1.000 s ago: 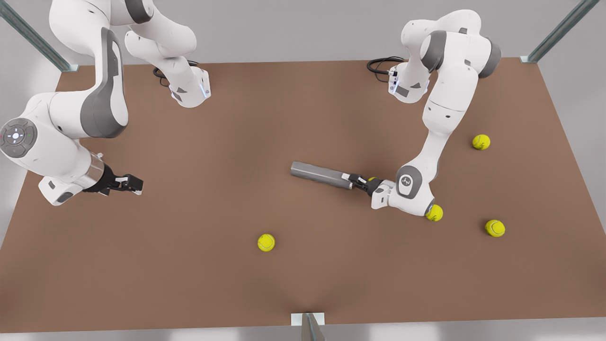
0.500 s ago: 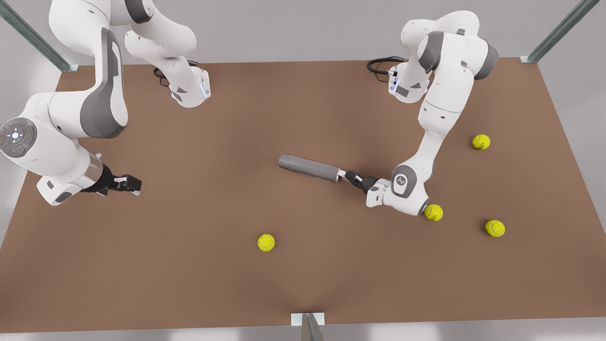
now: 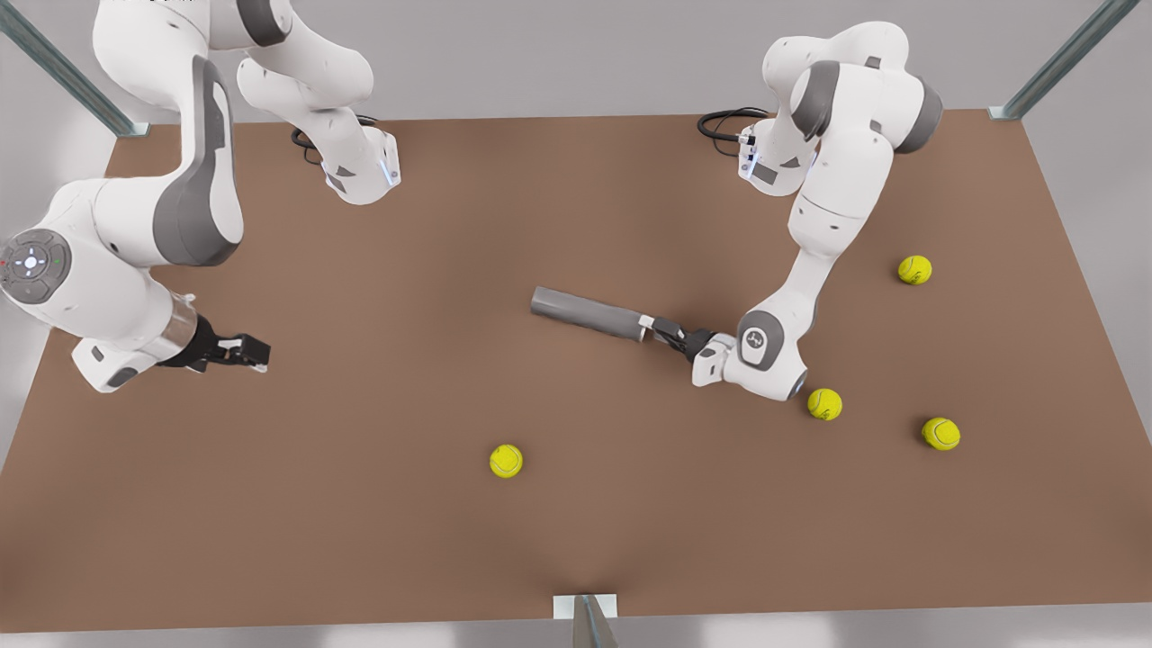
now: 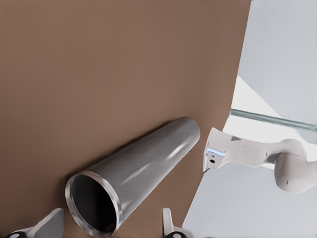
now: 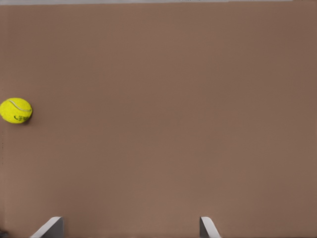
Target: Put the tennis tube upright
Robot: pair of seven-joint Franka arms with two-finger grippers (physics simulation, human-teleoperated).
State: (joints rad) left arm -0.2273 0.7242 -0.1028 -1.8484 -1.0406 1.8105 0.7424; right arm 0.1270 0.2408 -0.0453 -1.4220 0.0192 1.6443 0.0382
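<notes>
The tennis tube [image 3: 587,315] lies flat on the brown table [image 3: 378,504] near its middle, dark grey, with its silvery rimmed end toward the front view's right. My left gripper [image 3: 664,331] is low at that rimmed end, open. In the left wrist view the tube's [image 4: 148,161] hollow mouth sits between the spread fingertips [image 4: 49,223] without touching either, with the left gripper [image 4: 109,227] right at the rim. My right gripper [image 3: 255,349] waits open above the table at the front view's left, far from the tube; it appears in its own view as the right gripper [image 5: 129,227].
Several yellow-green tennis balls lie loose: one [image 3: 506,461] in front of the tube, one [image 3: 824,404] beside the left arm's wrist, two more [image 3: 940,433] [image 3: 914,269] farther right. A ball [image 5: 16,110] lies ahead of the right gripper. Arm bases stand along the back edge.
The tube slid toward the front view's left and turned slightly, with the left gripper following its rimmed end. The ball by the left wrist is now uncovered. The right arm barely shifted.
</notes>
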